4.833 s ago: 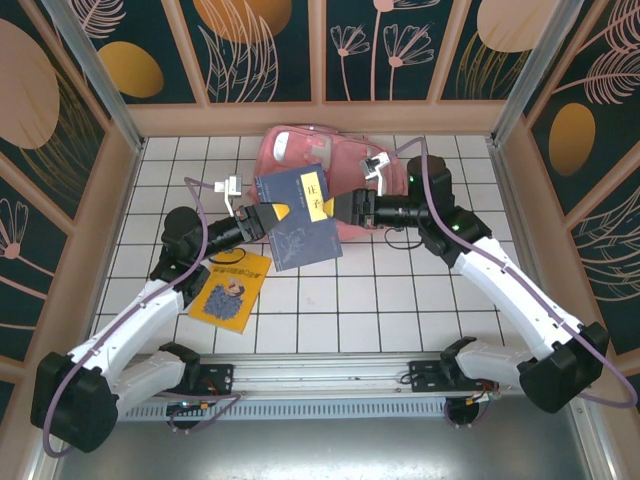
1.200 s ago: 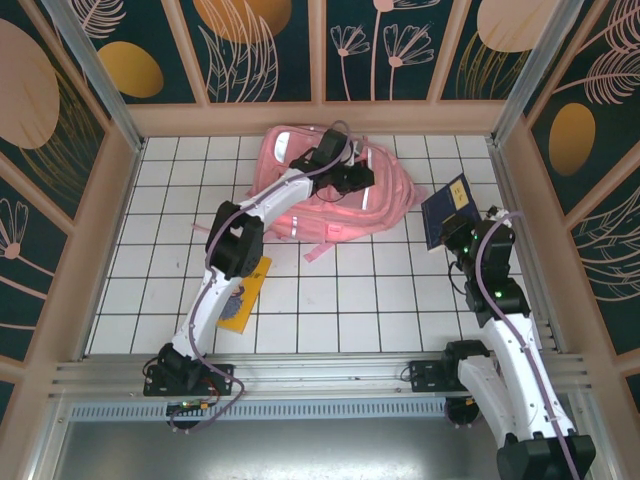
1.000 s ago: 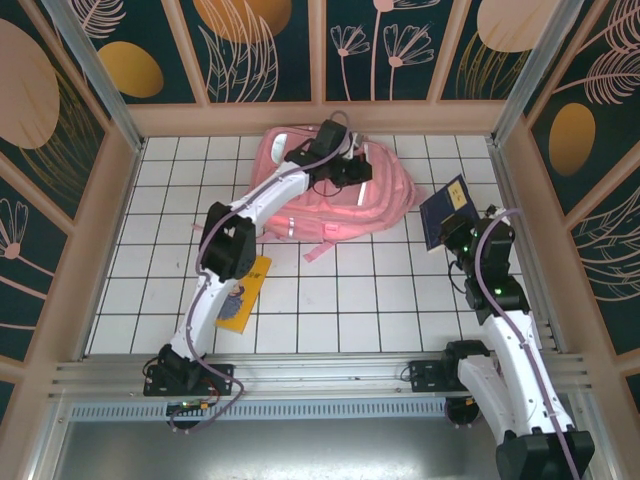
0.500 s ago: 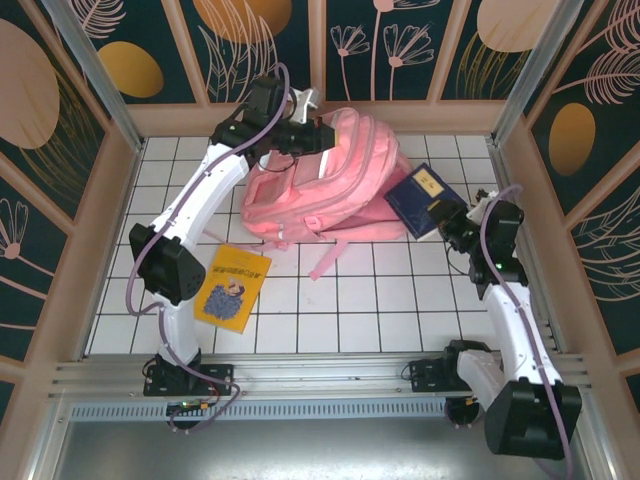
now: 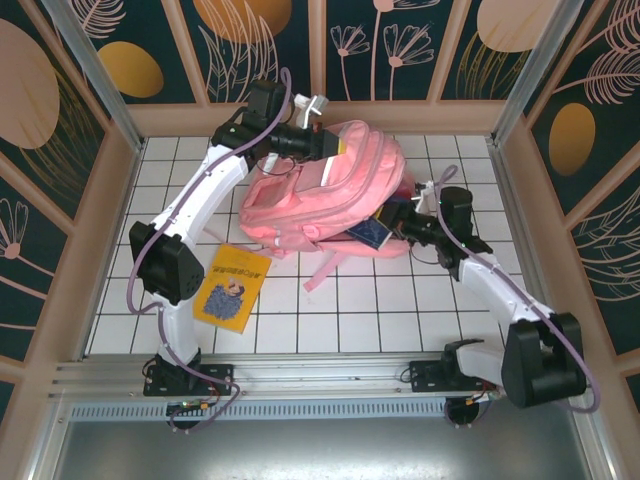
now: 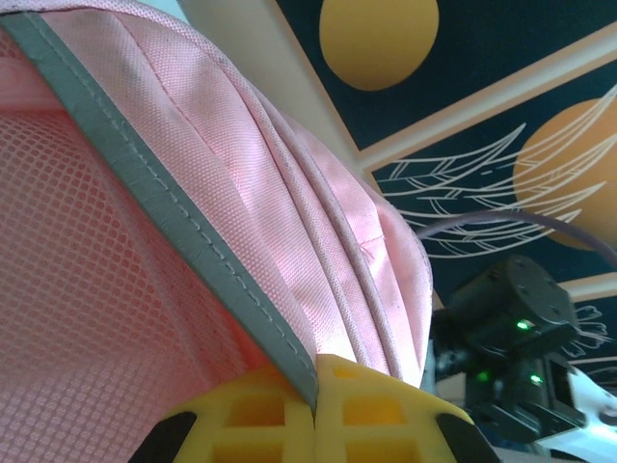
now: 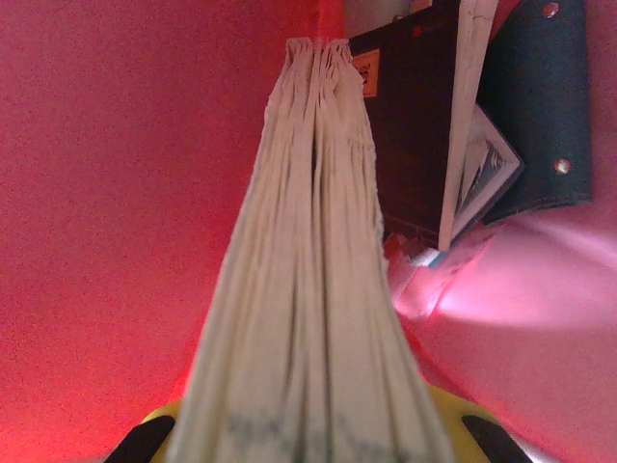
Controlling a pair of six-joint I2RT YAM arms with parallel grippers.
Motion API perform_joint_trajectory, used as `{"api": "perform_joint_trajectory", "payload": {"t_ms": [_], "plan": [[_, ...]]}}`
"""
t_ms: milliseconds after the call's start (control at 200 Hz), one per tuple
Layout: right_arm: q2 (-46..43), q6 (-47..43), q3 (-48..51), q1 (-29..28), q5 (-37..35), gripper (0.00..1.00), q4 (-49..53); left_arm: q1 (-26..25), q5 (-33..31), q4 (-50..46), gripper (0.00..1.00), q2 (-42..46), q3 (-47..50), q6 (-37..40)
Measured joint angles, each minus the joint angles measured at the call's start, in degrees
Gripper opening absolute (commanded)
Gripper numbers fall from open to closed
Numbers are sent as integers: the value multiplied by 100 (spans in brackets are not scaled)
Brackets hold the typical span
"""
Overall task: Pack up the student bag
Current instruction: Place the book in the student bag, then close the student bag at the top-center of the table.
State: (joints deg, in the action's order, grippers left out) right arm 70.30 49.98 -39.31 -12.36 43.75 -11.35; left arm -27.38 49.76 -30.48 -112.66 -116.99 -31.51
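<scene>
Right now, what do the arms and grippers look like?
Left arm and right arm: white links, black joints, purple cables looping alongside. Left gripper and right gripper: black bodies, yellow fingers. Green lights glow on the right wrist.

Pink woven fabric of the student bag [image 6: 289, 193] takes up most of the view, its seams curving in ridges from upper left to lower right. A grey reflective strip [image 6: 193, 241] crosses it diagonally, with pink mesh [image 6: 96, 318] below it. At the bottom edge, the left gripper [image 6: 315, 386] has its two yellow fingers [image 6: 251, 420] pressed together on the strip's lower end. To the right, the right arm's black wrist [image 6: 511, 328] shows small green lights. Behind it stands a dark wall panel [image 6: 521, 39] with orange circles and white leaf drawings.
</scene>
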Motion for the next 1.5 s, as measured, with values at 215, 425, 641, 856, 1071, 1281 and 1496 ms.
{"api": "perform_joint_trajectory", "payload": {"t_ms": [215,425,641,856,1071,1281,1496], "plan": [[1902,369,-957,-570,-149,0,-833,0,273,221,0,11,157,-74],[3491,782,-2055,-1263,-463,57,-1438,57,291,372,0,13,162,-205],[2981,627,-1707,-1182,-903,86,-1364,258,369,538,0,35,286,-378],[1261,192,-824,-680,-1427,85,-1064,442,260,625,0,52,299,-522],[-557,-15,-68,-411,-2946,80,68,424,-153,531,18,-227,-44,-522],[-2098,-170,61,-380,-4511,80,1311,363,-748,643,58,-745,-358,-398],[-2426,-575,-50,-625,-5246,79,1980,264,-2109,422,71,184,503,-50]]}}
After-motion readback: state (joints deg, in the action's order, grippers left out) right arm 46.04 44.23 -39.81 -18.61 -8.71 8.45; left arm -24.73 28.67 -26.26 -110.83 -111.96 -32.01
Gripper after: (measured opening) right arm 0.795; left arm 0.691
